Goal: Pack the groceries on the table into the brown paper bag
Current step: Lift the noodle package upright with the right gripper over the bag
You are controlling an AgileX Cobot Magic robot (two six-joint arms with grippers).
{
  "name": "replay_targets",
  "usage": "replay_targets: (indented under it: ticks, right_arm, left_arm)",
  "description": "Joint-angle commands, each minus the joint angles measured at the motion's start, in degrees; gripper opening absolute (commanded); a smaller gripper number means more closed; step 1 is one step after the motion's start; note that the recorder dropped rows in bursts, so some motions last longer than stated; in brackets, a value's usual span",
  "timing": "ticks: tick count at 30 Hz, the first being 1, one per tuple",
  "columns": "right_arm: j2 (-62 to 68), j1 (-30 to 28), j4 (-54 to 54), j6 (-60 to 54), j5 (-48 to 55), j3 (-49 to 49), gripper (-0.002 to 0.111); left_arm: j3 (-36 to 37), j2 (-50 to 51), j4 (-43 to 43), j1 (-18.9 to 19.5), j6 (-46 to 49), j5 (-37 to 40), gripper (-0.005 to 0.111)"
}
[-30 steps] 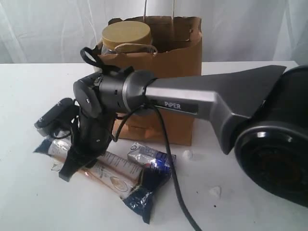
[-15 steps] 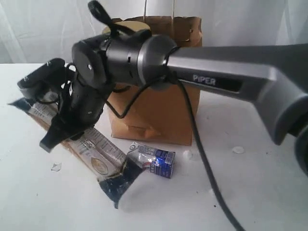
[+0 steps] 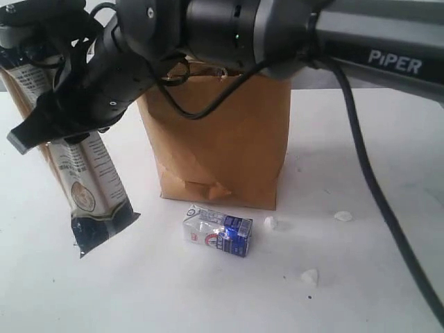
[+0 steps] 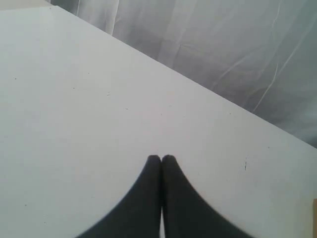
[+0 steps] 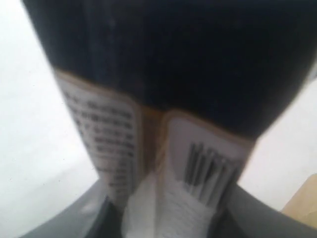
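Observation:
My right gripper (image 3: pixel 48 121) is shut on the long dark-blue packet (image 3: pixel 87 187), which hangs in the air left of the brown paper bag (image 3: pixel 225 139). Seen from the right wrist, the packet (image 5: pixel 168 99) fills the picture, wedged between the grey fingers (image 5: pixel 257 213). The small white-blue carton (image 3: pixel 217 230) lies on the table (image 3: pixel 347 277) in front of the bag. My left gripper (image 4: pixel 161 158) is shut with nothing in it, over bare tabletop. The arm hides the bag's rim and whatever is inside it.
A few tiny white crumbs (image 3: pixel 270 223) lie on the table to the right of the carton. A white curtain (image 4: pixel 223 54) hangs behind the table's far edge. My right arm (image 3: pixel 333 35) spans the top of the exterior view.
My right gripper has lifted the dark-blue packet off the table, up and to the left. The packet now hangs free. The carton has not moved.

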Motion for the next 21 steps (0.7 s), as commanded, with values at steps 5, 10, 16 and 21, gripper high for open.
replay_targets:
  ticks: [5,10,16,21]
  right_arm:
    - [-4.6,-0.4,5.7,0.2,-5.5,-0.3,0.0]
    - [-10.2,-4.7,8.5,0.2,-8.5,-0.3,0.0]
    - [-16.5,-14.5,15.1,0.1,-8.1,-0.3,0.0]
    - [-21.3,-21.3,20.1,-2.0,-8.0,-0.3,0.0]
  left_arm:
    - [0.3,-0.5,-0.2,-0.4,0.1,2.1,0.0]
    - [0.3,-0.5,-0.2,-0.4,0.1,4.5,0.0]
    - [0.3,-0.5,-0.2,-0.4,0.1,4.8,0.0]
    - [0.3,-0.5,-0.2,-0.4,0.1,4.8,0.0]
